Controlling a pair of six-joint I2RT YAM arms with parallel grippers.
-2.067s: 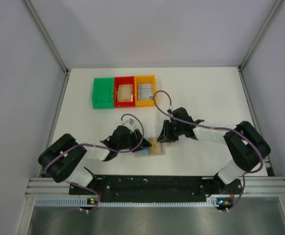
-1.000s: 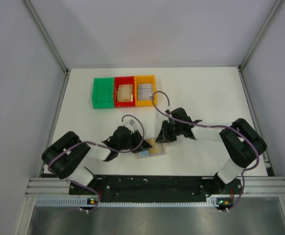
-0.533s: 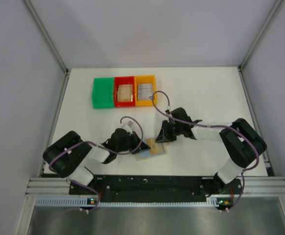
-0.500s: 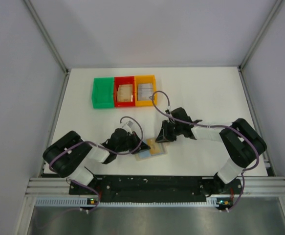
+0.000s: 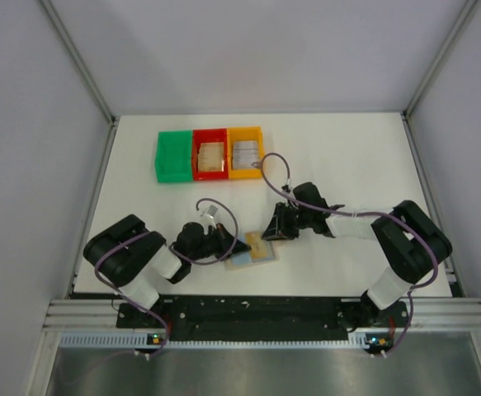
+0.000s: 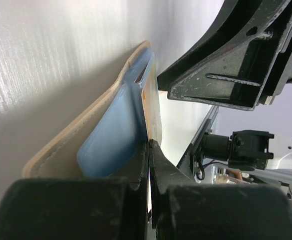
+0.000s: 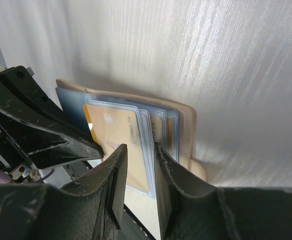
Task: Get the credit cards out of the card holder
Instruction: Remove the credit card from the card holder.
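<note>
Tan card holder (image 6: 93, 145); left hand (image 6: 149, 146) closed

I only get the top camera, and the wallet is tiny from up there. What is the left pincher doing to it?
Observer: The left gripper is pinched shut, with its tips at the edge of the card holder's blue lining.
Operator: What about the other pincher?
Observer: The right gripper has its fingers slightly apart, straddling a clear sleeve.
Operator: Is a card in there?
Observer: Yes, a tan-yellow card sits inside that sleeve.
</note>
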